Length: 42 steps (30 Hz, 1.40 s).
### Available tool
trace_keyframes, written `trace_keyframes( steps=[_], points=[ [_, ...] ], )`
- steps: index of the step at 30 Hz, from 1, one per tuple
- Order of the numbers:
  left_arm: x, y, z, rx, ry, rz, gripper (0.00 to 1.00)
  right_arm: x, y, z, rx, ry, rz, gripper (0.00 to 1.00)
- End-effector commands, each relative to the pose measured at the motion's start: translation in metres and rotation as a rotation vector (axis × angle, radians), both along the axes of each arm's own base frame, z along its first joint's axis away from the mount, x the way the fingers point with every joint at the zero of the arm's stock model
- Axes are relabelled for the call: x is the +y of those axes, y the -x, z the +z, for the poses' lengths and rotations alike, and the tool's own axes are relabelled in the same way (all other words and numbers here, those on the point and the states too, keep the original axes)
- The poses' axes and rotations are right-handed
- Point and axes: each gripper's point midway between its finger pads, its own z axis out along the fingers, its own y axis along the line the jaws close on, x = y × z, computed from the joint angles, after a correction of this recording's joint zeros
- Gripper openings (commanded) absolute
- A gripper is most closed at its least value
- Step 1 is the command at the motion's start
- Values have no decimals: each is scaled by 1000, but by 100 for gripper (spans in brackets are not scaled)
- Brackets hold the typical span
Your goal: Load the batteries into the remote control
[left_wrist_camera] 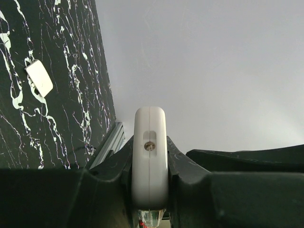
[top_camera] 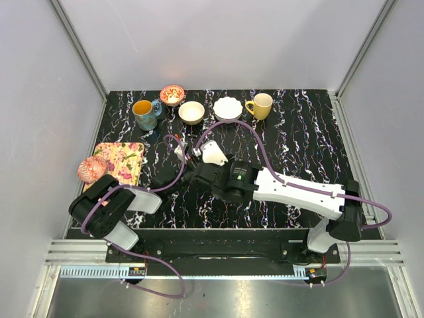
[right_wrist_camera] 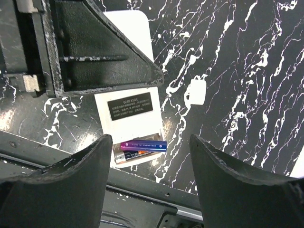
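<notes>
The remote control [right_wrist_camera: 126, 109] is held white back up above the black marbled table, its battery compartment open. A purple battery [right_wrist_camera: 142, 145] lies slanted across the compartment, one end past the remote's edge. A second battery [right_wrist_camera: 129, 155] lies in the slot beside it. My left gripper [left_wrist_camera: 150, 142] is shut on the remote's edges, seen end-on in the left wrist view [left_wrist_camera: 150, 161]; it crosses the remote in the right wrist view [right_wrist_camera: 95, 52]. My right gripper [right_wrist_camera: 151, 142] is open and empty above the batteries. The remote is hidden under my right arm in the top view [top_camera: 213, 154].
A small white battery cover [right_wrist_camera: 196, 91] lies loose on the table, also in the left wrist view [left_wrist_camera: 39, 78]. Along the back stand a blue mug [top_camera: 146, 112], red patterned bowl [top_camera: 172, 94], cream bowl [top_camera: 191, 112], white bowl [top_camera: 227, 108], yellow mug [top_camera: 260, 105]. A floral mat [top_camera: 120, 161] lies left.
</notes>
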Motion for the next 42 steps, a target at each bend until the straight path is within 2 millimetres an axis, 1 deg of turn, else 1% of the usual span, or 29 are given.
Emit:
trace_keyframes(
  steps=[1,4,5,6,8,9,10,11,12,13,14,15,16,17,18,19,20,21,22,23,25,26,28,29,30,32,34,35,42],
  points=[
    [18,22,100,-364,275,13,0,13,-7,24,-59,-85,-22,72],
    [18,23,100,-365,274,10,0,8,-8,34,-80,-113,-43,72],
    [18,23,99,-366,273,10,0,5,-11,42,-103,-132,-61,72],
    [18,24,100,-368,273,11,0,-2,-9,56,-122,-185,-81,72],
    [18,23,99,-368,271,13,0,-15,-11,69,-162,-239,-125,73],
    [18,22,99,-369,270,15,0,-24,-12,86,-177,-340,-155,73],
    [18,23,100,-370,273,14,0,-29,-12,90,-178,-389,-173,73],
    [18,22,100,-375,272,15,0,-34,-8,76,-140,-405,-174,74],
    [19,23,102,-381,274,14,0,-43,-15,89,-144,-530,-214,75],
    [19,23,104,-387,277,16,0,-47,-16,84,-121,-574,-230,75],
    [20,23,105,-395,275,18,0,-48,-11,58,-39,-584,-225,75],
    [21,23,108,-407,278,21,0,-49,-12,65,-32,-691,-241,75],
    [22,23,110,-415,282,26,0,-52,-14,60,-21,-730,-257,75],
    [22,24,113,-431,282,28,0,-52,-7,38,23,-730,-251,75],
    [23,25,116,-445,285,31,0,-47,-7,48,15,-828,-243,76],
    [24,25,119,-455,290,34,0,-48,-7,46,20,-857,-251,76],
    [25,24,121,-465,290,39,0,-47,-3,34,46,-865,-248,76],
    [26,25,124,-473,294,39,0,-44,-4,44,37,-941,-241,77],
    [26,24,125,-476,295,44,0,-40,-2,44,57,-974,-228,77],
    [27,24,126,-481,295,47,0,-37,-4,43,58,-1025,-230,78],
    [27,25,128,-491,296,47,0,-35,0,47,78,-1107,-221,79],
    [28,25,129,-495,297,53,0,-35,-4,42,78,-1141,-232,79],
    [29,26,129,-504,295,57,0,-40,-3,46,83,-1227,-256,79],
    [28,26,130,-506,296,54,0,-43,-3,35,92,-1236,-275,79],
    [29,26,130,-506,295,56,0,-46,-5,49,72,-1325,-279,79],
    [29,26,128,-503,292,57,0,-50,-6,46,69,-1381,-298,79],
    [29,24,127,-498,290,59,0,-52,-5,47,71,-1406,-301,79],
    [29,24,126,-496,290,59,0,-50,-4,43,87,-1413,-302,79],
    [33,22,134,-511,302,90,0,-26,-1,23,210,-1416,-284,78]
  ],
)
